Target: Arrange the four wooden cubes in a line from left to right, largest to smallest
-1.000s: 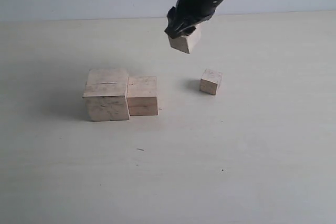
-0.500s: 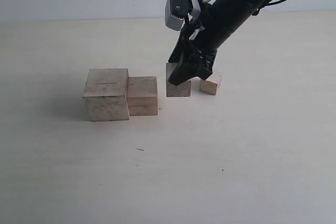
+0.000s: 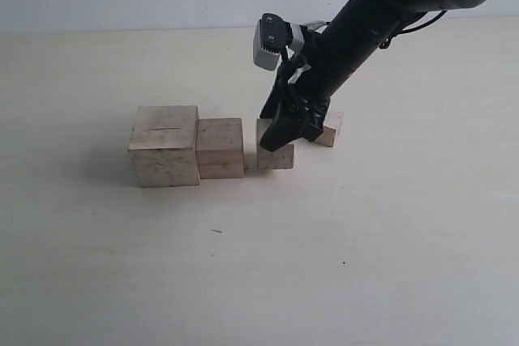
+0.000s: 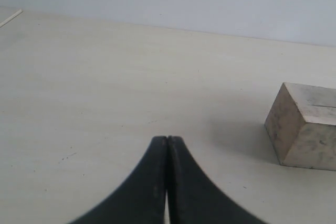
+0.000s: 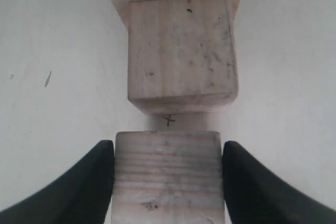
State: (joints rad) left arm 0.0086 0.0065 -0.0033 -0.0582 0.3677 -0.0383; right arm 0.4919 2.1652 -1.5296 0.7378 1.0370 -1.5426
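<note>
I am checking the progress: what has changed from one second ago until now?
The right fingers carried the third cube down from the air toward the table, beside the second cube, still holding it. The largest cube, second cube and smallest cube stayed put.

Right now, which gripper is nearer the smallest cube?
Right. The right gripper clamps the third cube just beside the smallest cube; the left gripper, shut, faces only the largest cube.

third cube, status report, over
Right end effector shut on third cube, coming down beside second cube, small gap. Left end effector shut, empty. Smallest cube sits apart.
</note>
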